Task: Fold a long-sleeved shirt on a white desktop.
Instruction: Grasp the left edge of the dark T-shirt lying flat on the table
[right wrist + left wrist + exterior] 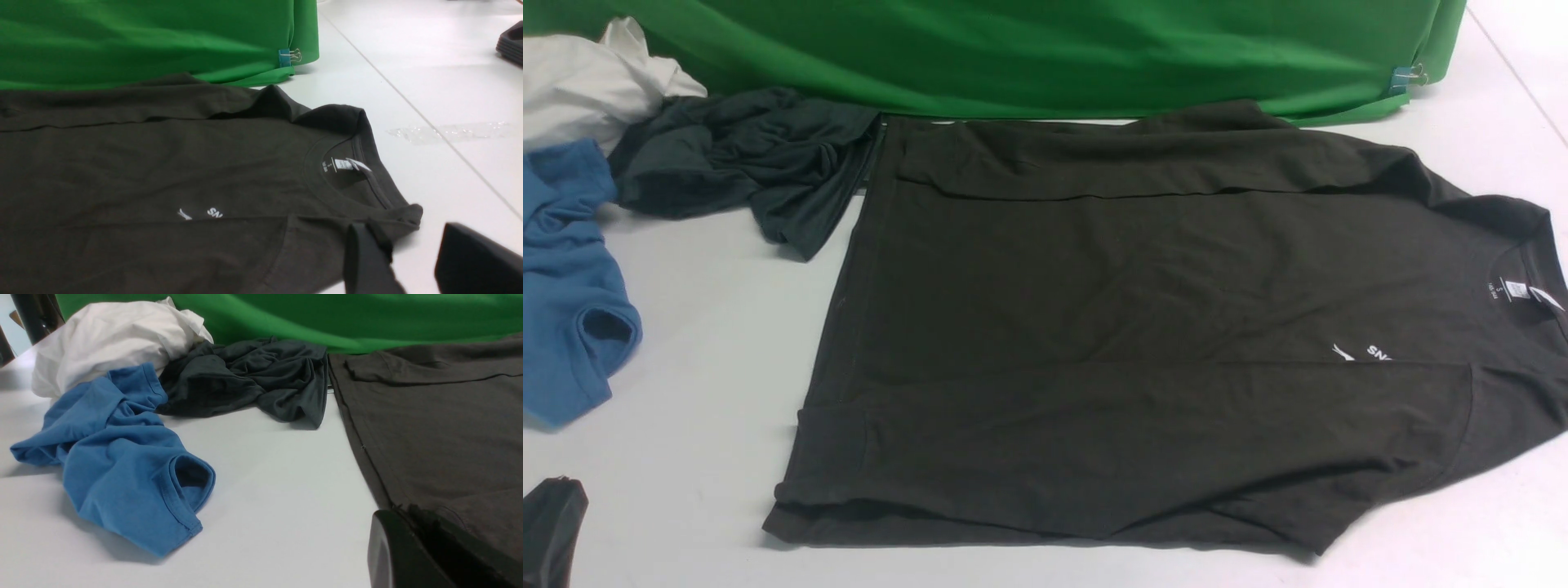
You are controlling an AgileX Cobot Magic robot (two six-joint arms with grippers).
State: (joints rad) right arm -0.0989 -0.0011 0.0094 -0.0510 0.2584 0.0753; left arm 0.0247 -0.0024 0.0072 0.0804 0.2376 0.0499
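Observation:
The long-sleeved shirt lies flat on the white desktop, with its collar and white neck label to the right. Both sleeves are folded in across the body, and the near one half covers the white logo. My left gripper is shut and empty at the near left, well apart from the hem. In the left wrist view that gripper shows in front of the shirt. My right gripper is open beside the near shoulder of the shirt, with bare table between its fingers. It is out of the front view.
A dark grey-teal garment, a blue garment and a white one are bunched at the far left. The green backdrop, held by a clip, hangs along the back. Clear tape sticks to the table right of the collar.

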